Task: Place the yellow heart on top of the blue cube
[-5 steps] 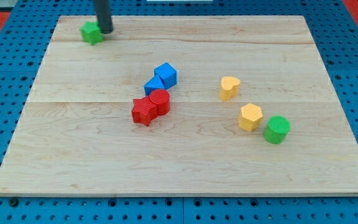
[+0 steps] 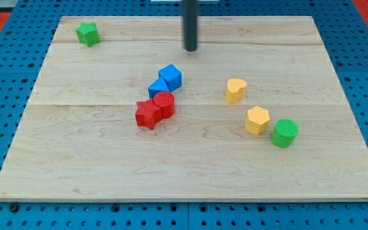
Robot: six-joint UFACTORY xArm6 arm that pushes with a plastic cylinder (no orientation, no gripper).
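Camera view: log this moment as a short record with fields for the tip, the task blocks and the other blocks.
tip: my tip is near the view's top, above the blue cube, touching no block
target: blue cube, touching a second blue block at its lower left
to move: yellow heart, apart, to the cube's right
red pair: red cylinder against red star
right cluster: yellow hexagonal block beside green cylinder
far corner: green star-like block
surface: wooden board

rod: straight, dark grey-black, smooth | my tip (image 2: 191,49): blunt, same colour
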